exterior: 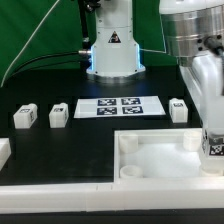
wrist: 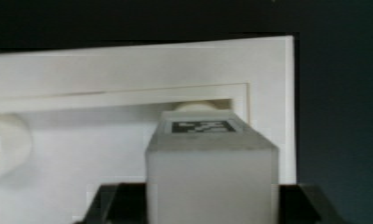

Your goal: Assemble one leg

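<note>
My gripper [exterior: 212,138] is shut on a small white leg [exterior: 214,148] with a black-and-white tag, held upright at the near right corner of the large white square panel [exterior: 150,160]. In the wrist view the leg [wrist: 209,165] fills the space between my dark fingers [wrist: 122,205], its tagged end pointing at the panel's round corner hole [wrist: 197,104]. I cannot tell whether the leg touches the hole. Three more legs lie on the black table: two at the exterior view's left [exterior: 24,116] [exterior: 57,114] and one at its right [exterior: 179,109].
The marker board [exterior: 120,106] lies flat behind the panel. The robot base [exterior: 112,55] stands at the back. A white part [exterior: 4,151] sits at the far left edge. The panel's raised rim [wrist: 147,60] runs along its edge.
</note>
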`<state>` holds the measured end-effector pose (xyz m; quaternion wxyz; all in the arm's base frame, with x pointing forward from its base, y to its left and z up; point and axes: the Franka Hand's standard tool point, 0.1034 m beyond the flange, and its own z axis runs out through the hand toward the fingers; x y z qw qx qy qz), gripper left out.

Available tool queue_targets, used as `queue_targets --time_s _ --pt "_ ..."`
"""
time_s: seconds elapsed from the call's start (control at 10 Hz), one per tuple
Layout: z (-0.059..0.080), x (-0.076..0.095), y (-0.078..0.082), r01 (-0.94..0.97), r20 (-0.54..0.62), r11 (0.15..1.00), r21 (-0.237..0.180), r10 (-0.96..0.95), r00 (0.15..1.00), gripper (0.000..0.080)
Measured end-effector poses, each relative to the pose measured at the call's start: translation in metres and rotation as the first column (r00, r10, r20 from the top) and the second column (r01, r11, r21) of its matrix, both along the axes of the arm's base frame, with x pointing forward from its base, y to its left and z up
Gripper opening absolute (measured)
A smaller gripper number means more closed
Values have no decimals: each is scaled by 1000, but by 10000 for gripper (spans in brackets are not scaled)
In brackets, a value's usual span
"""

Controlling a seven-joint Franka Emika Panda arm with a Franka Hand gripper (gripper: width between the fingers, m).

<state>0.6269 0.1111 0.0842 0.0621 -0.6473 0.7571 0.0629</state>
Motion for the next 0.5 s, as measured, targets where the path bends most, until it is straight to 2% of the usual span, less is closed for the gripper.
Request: queue_targets --time_s 0.2,0.3,0.4,0.5 --pt "0 0 0 -2 0 1000 0 2 1000 294" --pt "-1 0 1 -8 0 1000 0 8 1000 475" --pt "-1 0 1 -72 12 997 -1 72 997 590" --pt "-1 0 1 -75 12 997 -1 75 997 590"
